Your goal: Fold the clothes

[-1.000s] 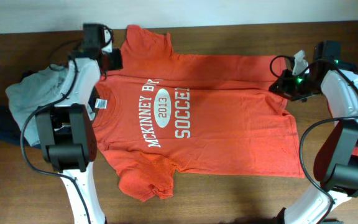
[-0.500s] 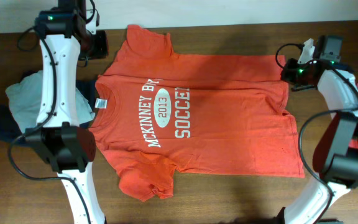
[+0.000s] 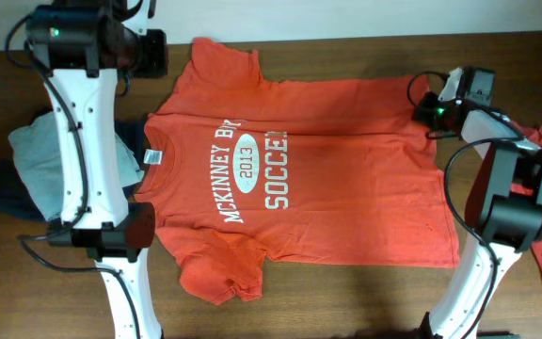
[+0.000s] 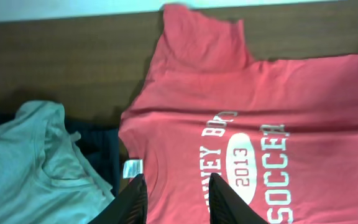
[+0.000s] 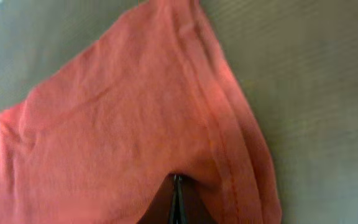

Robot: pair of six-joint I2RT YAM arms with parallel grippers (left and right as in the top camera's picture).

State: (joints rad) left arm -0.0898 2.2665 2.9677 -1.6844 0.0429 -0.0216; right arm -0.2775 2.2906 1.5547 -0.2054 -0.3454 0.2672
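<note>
The right pincer [image 5: 176, 190] is closed on the hem of the orange T-shirt [image 3: 299, 179]. The left pincer [image 4: 176, 182] hangs half open and empty, and should grip the shoulder before lifting.

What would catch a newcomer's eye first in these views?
An orange-red shirt with white soccer lettering lies spread flat across the middle of the table. The right gripper is shut on its hem corner at the far right, while the left gripper hangs open and empty above the collar end. At the left edge, a crumpled grey-blue garment lies on a navy garment.
</note>
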